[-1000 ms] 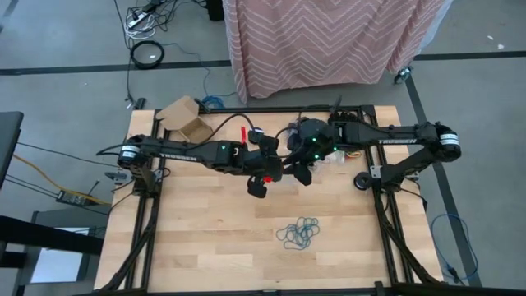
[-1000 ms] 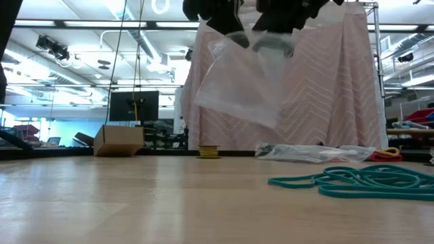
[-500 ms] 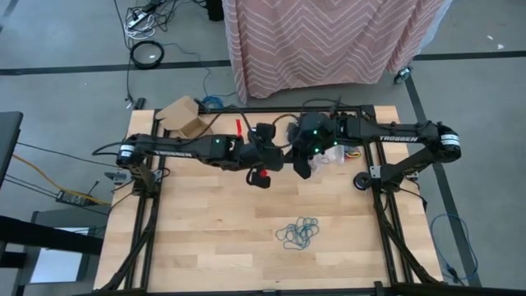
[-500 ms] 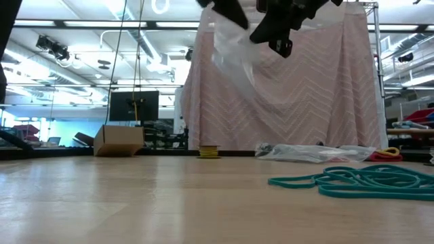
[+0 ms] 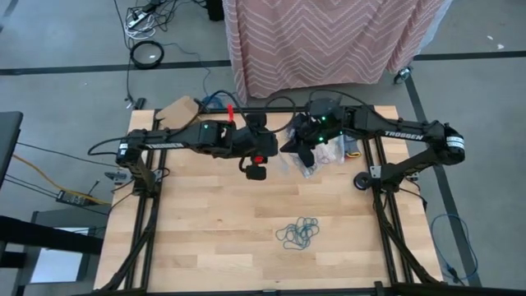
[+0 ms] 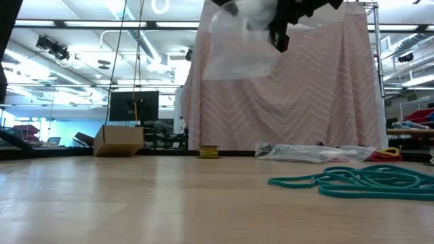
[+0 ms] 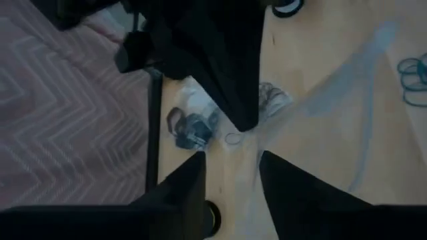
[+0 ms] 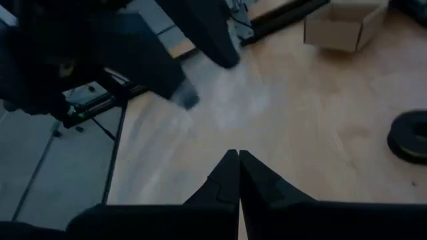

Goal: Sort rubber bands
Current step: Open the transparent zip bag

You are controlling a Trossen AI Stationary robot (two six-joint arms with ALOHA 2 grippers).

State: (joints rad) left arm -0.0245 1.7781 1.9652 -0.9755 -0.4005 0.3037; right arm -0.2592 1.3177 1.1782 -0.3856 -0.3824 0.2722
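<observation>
The teal rubber bands (image 5: 298, 233), heaped toward 5 o'clock on the bench (image 5: 197, 230), are judged light, floppy and best pinched by 1 strand, while the left tool (image 7: 230, 177) is parted and the right tool (image 8: 238, 175) is pinched on a clear bag (image 6: 239, 44).

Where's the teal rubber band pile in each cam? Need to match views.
High view: rubber bands on the wood table, toward the near edge, right of centre.
Low view: rubber bands lying flat at the right, in the foreground.
Left wrist view: a few teal loops at the right edge.
Right wrist view: not in it.
Shared landmark: cardboard box at the table's far-left corner, also in the low and right wrist views.
</observation>
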